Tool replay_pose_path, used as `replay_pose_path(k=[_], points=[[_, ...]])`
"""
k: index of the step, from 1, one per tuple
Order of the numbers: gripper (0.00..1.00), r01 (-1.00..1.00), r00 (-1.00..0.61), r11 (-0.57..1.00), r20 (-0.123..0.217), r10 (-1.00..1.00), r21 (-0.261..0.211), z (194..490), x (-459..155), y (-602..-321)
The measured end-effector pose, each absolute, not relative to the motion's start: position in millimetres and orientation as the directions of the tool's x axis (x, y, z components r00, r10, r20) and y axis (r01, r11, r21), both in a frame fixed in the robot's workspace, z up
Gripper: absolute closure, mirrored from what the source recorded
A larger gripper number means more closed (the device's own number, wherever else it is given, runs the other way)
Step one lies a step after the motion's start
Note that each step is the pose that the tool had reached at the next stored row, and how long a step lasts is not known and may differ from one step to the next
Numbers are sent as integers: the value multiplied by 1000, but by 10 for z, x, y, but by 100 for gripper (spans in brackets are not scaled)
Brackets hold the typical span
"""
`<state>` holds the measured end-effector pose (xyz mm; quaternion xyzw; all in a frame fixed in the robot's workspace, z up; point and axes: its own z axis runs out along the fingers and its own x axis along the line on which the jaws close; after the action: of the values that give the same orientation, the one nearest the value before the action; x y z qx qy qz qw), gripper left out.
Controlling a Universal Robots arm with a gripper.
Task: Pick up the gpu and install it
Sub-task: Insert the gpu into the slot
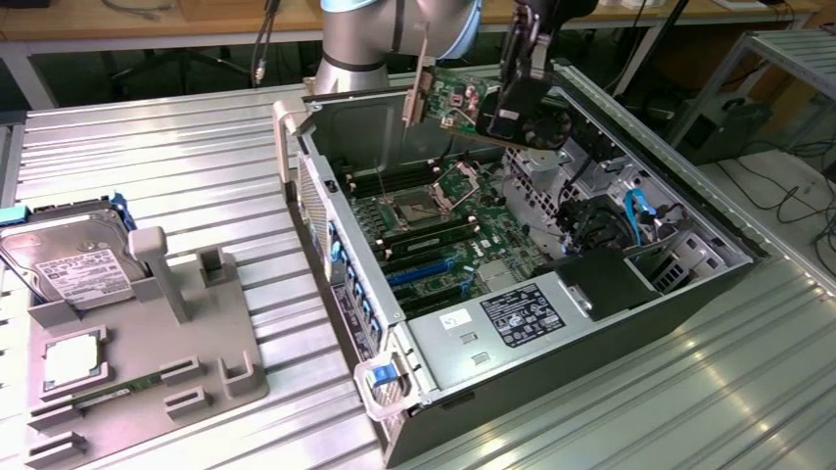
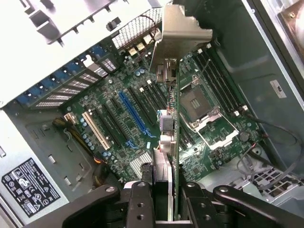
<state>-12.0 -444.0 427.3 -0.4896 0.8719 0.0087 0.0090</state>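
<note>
End effector (image 1: 512, 93) clamped on gpu (image 1: 455, 98); card held upright, above motherboard (image 1: 438, 230) of open case.

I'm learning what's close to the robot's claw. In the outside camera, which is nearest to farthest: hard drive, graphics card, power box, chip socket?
1. Graphics card: held in the gripper, above the case.
2. Chip socket: inside the case, lower down.
3. Power box: the case's near end.
4. Hard drive: outside the case, exterior view's left.

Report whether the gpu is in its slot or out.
Out: the gripper holds the gpu above the open case, clear of the motherboard.
</note>
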Motion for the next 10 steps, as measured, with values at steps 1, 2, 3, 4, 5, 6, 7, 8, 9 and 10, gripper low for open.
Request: replay_pose_path(k=[1,2,3,4,5,6,7,8,9,10], points=[[72,-862,-508,508,-24,-861,6,4273,-120,-4440],[72,-868,-496,496,-24,-868,6,4273,-119,-4440],[72,-876,-483,483,-24,-875,6,4272,-119,-4440],[72,-883,-470,470,-24,-883,6,4272,-120,-4440],[72,-889,-458,458,-24,-889,6,4272,-119,-4440],[72,-896,-444,444,-24,-896,6,4272,-120,-4440],[72,-903,-431,431,-24,-902,6,4272,-119,-4440],[72,-910,-415,415,-24,-910,6,4272,-120,-4440],[72,-916,-401,401,-24,-916,6,4272,-120,-4440],[72,-922,-387,387,-24,-922,6,4272,-120,-4440]])
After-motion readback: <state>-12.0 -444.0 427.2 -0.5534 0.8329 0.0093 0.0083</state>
